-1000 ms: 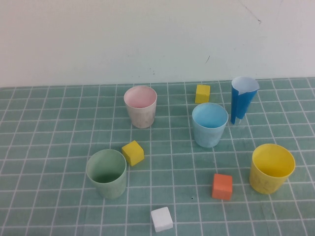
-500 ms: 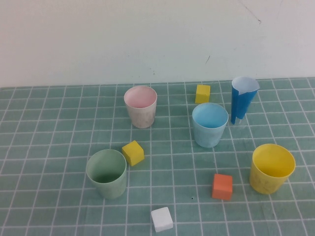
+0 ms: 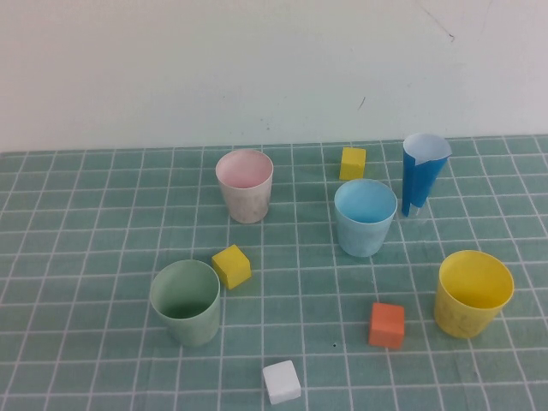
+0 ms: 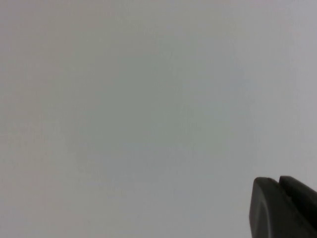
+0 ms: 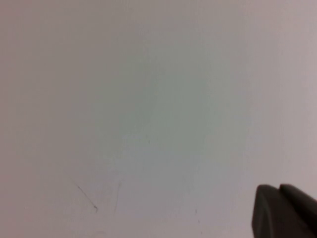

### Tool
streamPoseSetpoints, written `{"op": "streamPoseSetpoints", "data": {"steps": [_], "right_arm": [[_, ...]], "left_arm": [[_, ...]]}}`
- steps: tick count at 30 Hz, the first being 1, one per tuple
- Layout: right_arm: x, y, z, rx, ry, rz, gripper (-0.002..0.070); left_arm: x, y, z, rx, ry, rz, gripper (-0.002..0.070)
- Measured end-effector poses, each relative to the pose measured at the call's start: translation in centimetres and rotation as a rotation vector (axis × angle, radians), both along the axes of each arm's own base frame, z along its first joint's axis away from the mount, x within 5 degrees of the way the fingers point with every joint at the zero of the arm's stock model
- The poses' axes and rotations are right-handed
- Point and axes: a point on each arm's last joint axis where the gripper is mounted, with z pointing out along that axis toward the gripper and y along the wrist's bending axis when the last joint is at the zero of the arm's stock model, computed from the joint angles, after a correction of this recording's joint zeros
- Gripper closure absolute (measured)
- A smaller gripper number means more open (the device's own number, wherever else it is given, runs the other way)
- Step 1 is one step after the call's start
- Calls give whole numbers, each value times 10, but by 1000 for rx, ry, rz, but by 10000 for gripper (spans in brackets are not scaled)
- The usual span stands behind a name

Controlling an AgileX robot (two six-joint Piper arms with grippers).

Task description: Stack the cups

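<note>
matt plastic cups point(image 3: 244, 184), gridded cloth mat point(image 3: 86, 257)

Bright even light, soft short shadows beside cups, wrist views hazy, pale, featureless

We see neither arm from the high view. Each wrist view shows only blank wall, with the left gripper point(image 4: 280, 208) and right gripper point(image 5: 281, 210) cut off at the corner.

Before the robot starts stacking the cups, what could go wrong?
The yellow cube sits close beside the green cup, so a pincer could bump it. The tall blue cone cup stands just behind the light blue cup and might tip. Left pincer and right pincer are shut, facing the wall.
</note>
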Motion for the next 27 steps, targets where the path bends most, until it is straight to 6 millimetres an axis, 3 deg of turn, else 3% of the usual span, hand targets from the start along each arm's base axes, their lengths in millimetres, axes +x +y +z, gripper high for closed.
{"op": "streamPoseSetpoints", "data": {"steps": [3, 6, 11, 15, 20, 27], "right_arm": [[0, 0, 0, -2, -2, -1, 678], [1, 0, 2, -2, 90, -7, 678], [-6, -1, 29, -16, 246, -30, 678], [-4, -3, 43, -75, 484, -58, 678], [17, -3, 47, -183, 817, -26, 678], [47, 9, 40, -223, 1042, 164, 678]], "left_arm": [[2, 4, 8, -131, 85, -39, 677], [-5, 7, 36, -179, 192, -40, 677], [-5, 7, 73, -153, 391, -15, 677], [24, 4, 86, -122, 699, 9, 677], [73, -6, 89, 14, 1047, -9, 677], [147, -28, 62, 162, 1334, -188, 677]]}}
